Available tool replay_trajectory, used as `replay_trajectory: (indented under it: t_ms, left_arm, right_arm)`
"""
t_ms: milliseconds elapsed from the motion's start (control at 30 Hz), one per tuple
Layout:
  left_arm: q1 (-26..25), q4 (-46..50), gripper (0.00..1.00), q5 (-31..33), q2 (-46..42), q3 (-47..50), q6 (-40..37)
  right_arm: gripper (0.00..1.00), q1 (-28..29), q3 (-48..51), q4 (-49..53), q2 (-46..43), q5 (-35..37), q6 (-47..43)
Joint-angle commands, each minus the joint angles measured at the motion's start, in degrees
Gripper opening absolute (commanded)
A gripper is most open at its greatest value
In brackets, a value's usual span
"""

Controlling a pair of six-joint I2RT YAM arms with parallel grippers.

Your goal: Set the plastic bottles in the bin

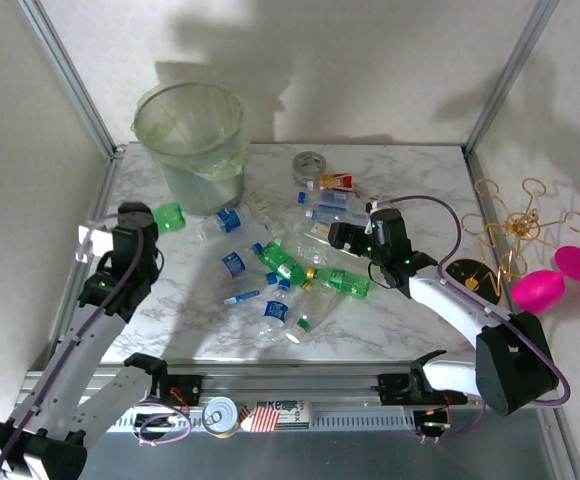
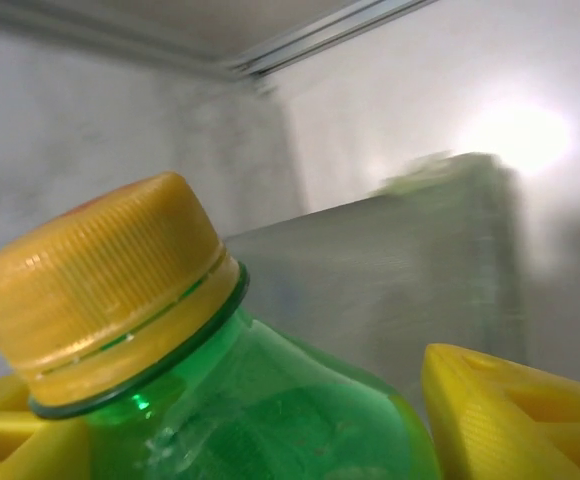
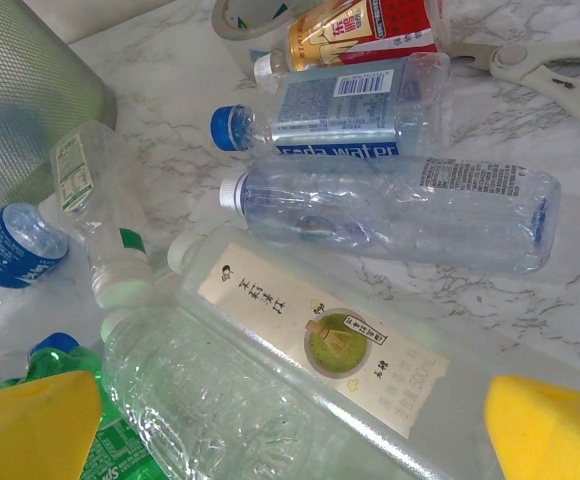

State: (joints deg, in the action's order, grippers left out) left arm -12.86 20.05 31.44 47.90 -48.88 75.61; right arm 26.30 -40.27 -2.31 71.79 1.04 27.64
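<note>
Green plastic under a yellow cap (image 2: 105, 290) sits between the yellow fingers (image 2: 515, 410) of the left gripper (image 1: 158, 222), which is closed on this green bottle (image 1: 171, 216) near its neck. In the top view this gripper and its bottle are at about 9 o'clock on the marble table (image 1: 420, 330), close to the foot of the bin (image 1: 192, 140), at roughly 8 o'clock from it. The bin stands upright at 11 o'clock on the table (a thin liner shows inside it). The other plastic bottles (image 1: 290, 275) lie on their sides in a loose pile around the middle of the table. The right gripper (image 1: 342, 236) is over the 2 o'clock edge of this pile, with its fingers wide apart and nothing between them. Its wrist camera shows a clear bottle with a tea label (image 3: 310, 350) lying below the two fingers; whether they touch it, one cannot tell. At 12 o'clock from it lie a white-capped bottle (image 3: 390, 205) and a blue-capped bottle (image 3: 360, 105). The grey tape roll (image 1: 311, 165) lies at 12 o'clock on the table, and the scissors (image 3: 555, 55) lie at 1 o'clock in the wrist view.
</note>
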Motion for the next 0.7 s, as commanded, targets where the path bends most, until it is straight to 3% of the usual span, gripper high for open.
replay_trajectory:
  t_ms: [0, 100, 300, 467, 667]
  left_arm:
    - [0.5, -12.2, 0.44, 1.9, 2.2, -5.9, -15.8]
    - [0.5, -20.5, 0.44, -3.0, 7.1, -10.9, -26.1]
    - [2.4, -23.9, 0.45, -14.9, 23.6, -27.0, -38.4]
    - [2.8, -22.2, 0.43, -17.1, 36.8, -41.3, -47.1]
    - [2.9, -13.8, 0.42, -16.4, 49.9, -56.1, -56.6]
  right_arm:
    - [0.99, 0.2, -1.9, -0.7, 0.7, -0.6, -0.4]
    - [0.99, 0.2, -2.7, -0.8, 1.3, -1.5, -0.2]
    - [0.99, 0.2, -2.7, -1.1, 0.8, -2.0, 0.4]
    - [0.99, 0.2, -1.9, -0.1, -0.6, -1.2, 0.6]
    - [0.99, 0.2, 0.0, 0.5, -2.9, 0.5, 0.7]
